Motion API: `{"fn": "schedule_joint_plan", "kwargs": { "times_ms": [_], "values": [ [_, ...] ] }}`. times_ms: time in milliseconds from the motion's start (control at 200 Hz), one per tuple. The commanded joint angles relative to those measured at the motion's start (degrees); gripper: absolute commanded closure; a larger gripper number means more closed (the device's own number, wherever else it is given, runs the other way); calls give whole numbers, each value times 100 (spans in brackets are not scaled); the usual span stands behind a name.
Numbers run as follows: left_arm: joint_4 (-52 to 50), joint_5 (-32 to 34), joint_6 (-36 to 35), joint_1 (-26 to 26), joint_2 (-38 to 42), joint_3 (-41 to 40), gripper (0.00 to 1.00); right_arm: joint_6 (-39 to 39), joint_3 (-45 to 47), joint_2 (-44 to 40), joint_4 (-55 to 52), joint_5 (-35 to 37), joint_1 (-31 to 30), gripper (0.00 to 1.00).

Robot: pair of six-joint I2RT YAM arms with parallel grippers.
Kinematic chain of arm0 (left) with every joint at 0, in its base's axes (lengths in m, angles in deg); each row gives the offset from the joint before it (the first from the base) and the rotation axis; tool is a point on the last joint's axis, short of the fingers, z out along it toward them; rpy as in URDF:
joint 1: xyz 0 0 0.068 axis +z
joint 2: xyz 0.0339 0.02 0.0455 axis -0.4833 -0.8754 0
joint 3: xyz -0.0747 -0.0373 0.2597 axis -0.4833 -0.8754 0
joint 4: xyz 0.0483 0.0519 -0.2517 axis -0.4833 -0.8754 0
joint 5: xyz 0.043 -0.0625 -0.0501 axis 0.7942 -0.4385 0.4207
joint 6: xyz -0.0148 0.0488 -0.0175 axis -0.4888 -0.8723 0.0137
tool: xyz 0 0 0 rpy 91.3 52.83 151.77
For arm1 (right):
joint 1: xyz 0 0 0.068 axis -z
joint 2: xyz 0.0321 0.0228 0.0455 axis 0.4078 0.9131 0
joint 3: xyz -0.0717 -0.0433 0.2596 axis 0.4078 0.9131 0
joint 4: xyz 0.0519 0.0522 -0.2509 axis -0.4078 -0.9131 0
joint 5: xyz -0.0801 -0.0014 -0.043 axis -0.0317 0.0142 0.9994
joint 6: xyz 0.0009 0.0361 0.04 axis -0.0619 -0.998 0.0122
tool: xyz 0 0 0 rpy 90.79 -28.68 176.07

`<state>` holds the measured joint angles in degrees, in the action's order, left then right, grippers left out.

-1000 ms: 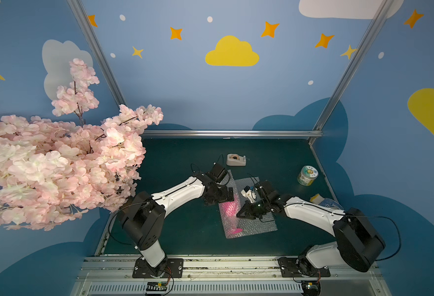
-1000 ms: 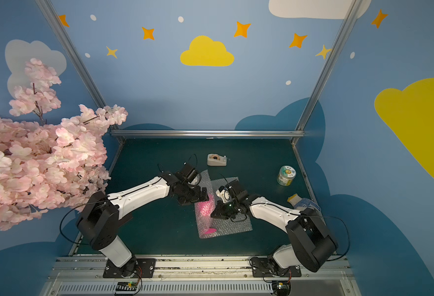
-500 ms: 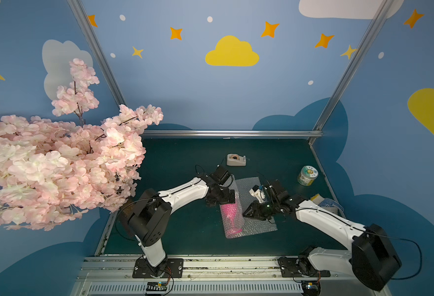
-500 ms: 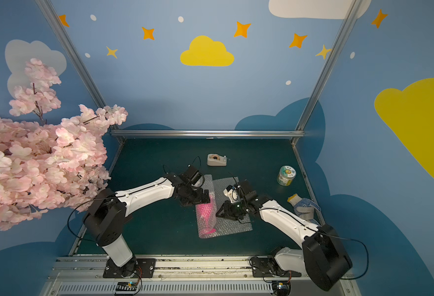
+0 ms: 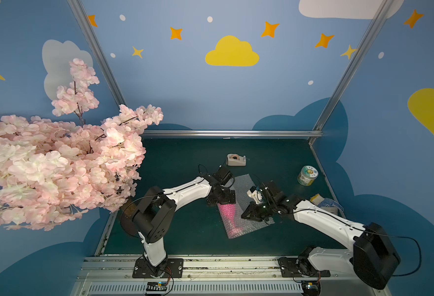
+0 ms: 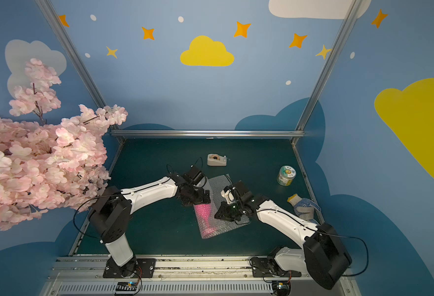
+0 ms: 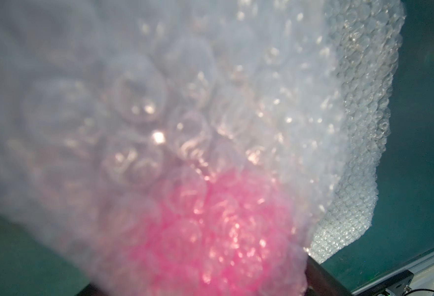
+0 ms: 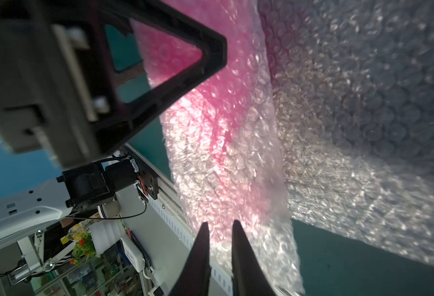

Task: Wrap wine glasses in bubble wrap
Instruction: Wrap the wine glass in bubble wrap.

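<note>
— Checking positions first: finding the pink goblet [image 5: 227, 212] lying on its side on the desk [image 5: 185, 230], rolled partway into the bubble wrap [image 5: 244, 183], directly beneath the left jaws and just ahead of the right jaws' tips.

— Agreeing. Reading the left jaws as spread wide, with one finger [image 8: 214, 55] touching or nearly touching the top of the roll. Reading the right jaws as parted by a sliver, pinching nothing visible.

— Worrying about what, then?

— Worrying mostly about the film springing back, with neither pair gripping it. Expecting the unrolled half, lying flat beneath the right jaws, to be tugging the roll open.

— Fearing anything on the left side?

— Seeing film bunched right up against the left jaws, filling that wrist view. Risking dragging the sheet along when lifting away.

— And the goblet itself?

— Being round, probably rolling out from beneath the left jaws under any sideways push from the right. Also risking nipping too shallow a fold and slipping off.
</note>
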<state>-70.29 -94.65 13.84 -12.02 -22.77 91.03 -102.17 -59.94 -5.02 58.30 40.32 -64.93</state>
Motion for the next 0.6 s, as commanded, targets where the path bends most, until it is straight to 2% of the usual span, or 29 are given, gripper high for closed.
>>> {"fn": "schedule_joint_plan", "kwargs": {
  "times_ms": [0, 275, 456, 596],
  "values": [
    [-247, 142, 43, 21, -84, 88, 3, -235, 266, 328, 671, 49, -44, 86],
    [-248, 234, 43, 76, -147, 63, 3, -377, 498, 776, 1236, -165, -119, 86],
    [-238, 213, 35, 50, -288, 200, 4, -349, 349, 1045, 1199, -261, -199, 84],
    [-516, 454, 114, -2, -478, 463, 5, -316, 345, 938, 960, -385, -204, 82]
  ]
}}
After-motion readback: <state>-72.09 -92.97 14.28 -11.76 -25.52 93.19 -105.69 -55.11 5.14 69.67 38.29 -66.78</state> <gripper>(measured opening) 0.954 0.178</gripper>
